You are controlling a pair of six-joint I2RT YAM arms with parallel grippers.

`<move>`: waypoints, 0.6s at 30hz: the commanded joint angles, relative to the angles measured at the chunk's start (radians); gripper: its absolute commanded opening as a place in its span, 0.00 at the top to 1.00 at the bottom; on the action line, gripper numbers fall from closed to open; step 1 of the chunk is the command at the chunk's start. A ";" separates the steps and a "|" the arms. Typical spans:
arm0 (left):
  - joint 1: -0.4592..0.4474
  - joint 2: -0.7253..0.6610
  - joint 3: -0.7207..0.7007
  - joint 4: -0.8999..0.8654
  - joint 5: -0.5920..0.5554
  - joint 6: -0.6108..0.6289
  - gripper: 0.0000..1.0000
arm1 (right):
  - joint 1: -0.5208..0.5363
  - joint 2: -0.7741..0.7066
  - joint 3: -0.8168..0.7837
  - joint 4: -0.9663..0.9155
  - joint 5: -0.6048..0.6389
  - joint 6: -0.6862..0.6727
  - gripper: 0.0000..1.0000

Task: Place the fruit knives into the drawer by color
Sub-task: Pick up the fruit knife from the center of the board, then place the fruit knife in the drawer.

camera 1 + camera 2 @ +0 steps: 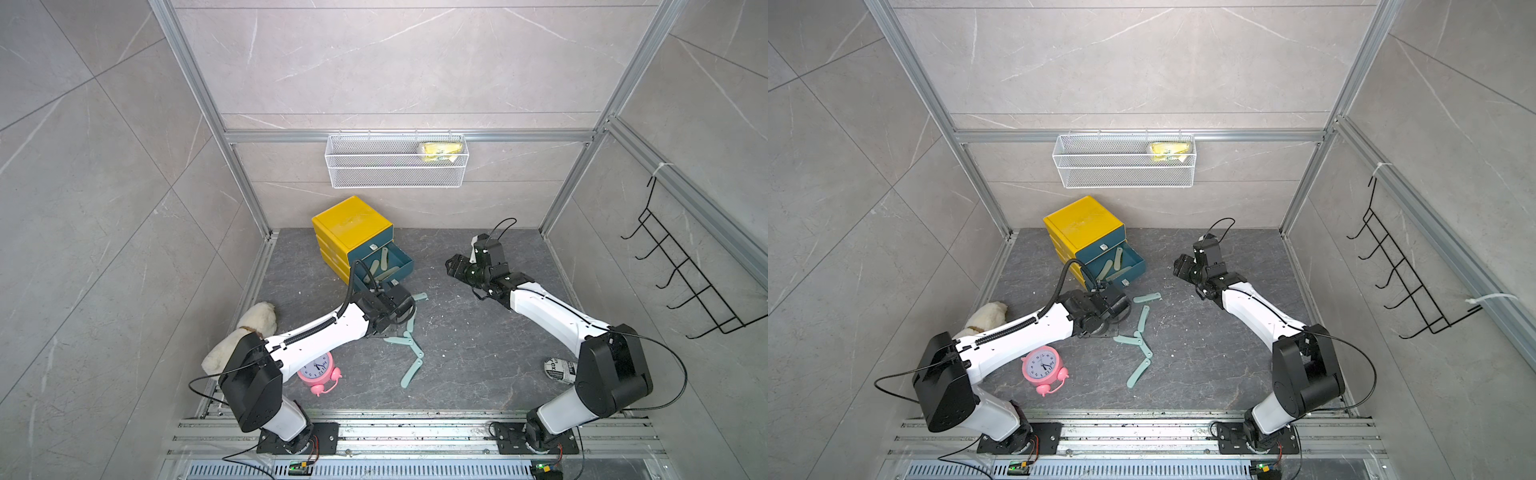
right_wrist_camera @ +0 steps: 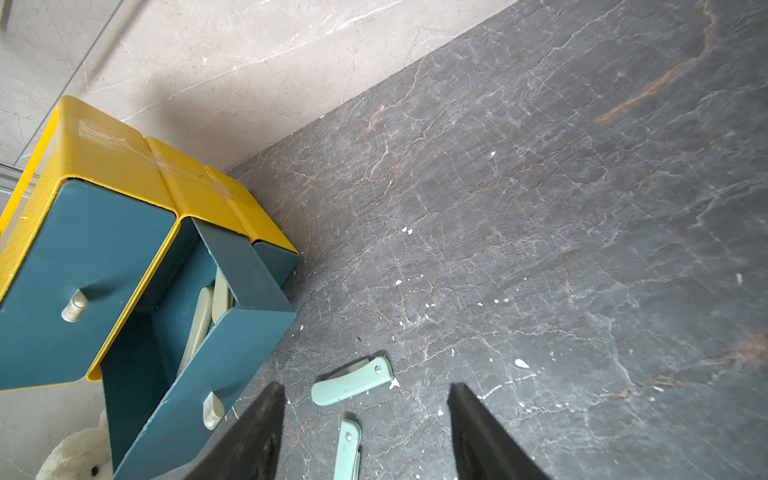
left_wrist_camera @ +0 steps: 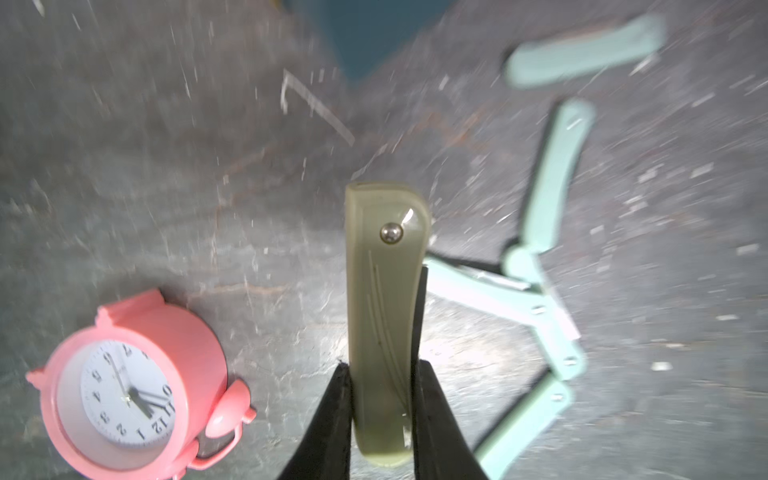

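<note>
- Fingers [image 3: 328, 415] of the left gripper [image 3: 382, 365] are pinched narrow on the olive knife [image 3: 384, 291], folded, gripped at one end across its width.
- Knife's long axis runs straight out from the jaws, in line with the gripper's reach; the riveted end is the free, leading end. It is lifted clear of the tabletop [image 3: 208, 208].
- Just beside and below the held knife: mint knives [image 1: 1143, 318], five as far as I can count, lying flat in a loose chain, several touching end to end. None is in a gripper.
- Pink clock [image 3: 124, 386] sits to the other side, apart from the knife and not in the way.
- Beyond the leading end, toward the back wall: the open drawer [image 1: 1133, 270] of the yellow cabinet [image 1: 1079, 220]. It already holds knives of the same olive tone, so I judge it the matching one.
- Judgement: the drawer lies ahead of the knife tip, so the move is forward and up over the front wall; the long axis wants turning to lie along the drawer's length before release.
- Right gripper [image 2: 366, 386] hangs farther off at the drawer's side, jaws wide and empty. The left arm is nearer and has the knife.
</note>
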 commanded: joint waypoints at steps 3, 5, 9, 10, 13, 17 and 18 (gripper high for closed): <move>0.007 0.024 0.188 -0.089 -0.201 0.129 0.91 | -0.005 -0.019 -0.010 0.007 -0.007 0.011 0.35; 0.018 0.065 0.248 -0.063 -0.240 0.186 0.90 | -0.005 -0.021 -0.010 0.006 -0.005 0.012 0.35; 0.097 0.143 0.336 0.020 -0.229 0.278 0.90 | -0.005 -0.025 -0.008 -0.002 -0.008 0.012 0.35; 0.115 0.162 0.354 0.044 -0.229 0.301 0.90 | -0.005 -0.028 -0.008 -0.004 -0.008 0.009 0.35; 0.159 0.247 0.446 0.091 -0.231 0.363 0.90 | -0.005 -0.035 -0.014 -0.007 -0.008 0.009 0.35; 0.188 0.376 0.559 0.108 -0.226 0.404 0.90 | -0.007 -0.043 -0.020 -0.017 -0.014 0.009 0.35; 0.196 0.396 0.574 0.106 -0.226 0.410 0.90 | -0.004 -0.044 -0.026 -0.017 -0.017 0.009 0.35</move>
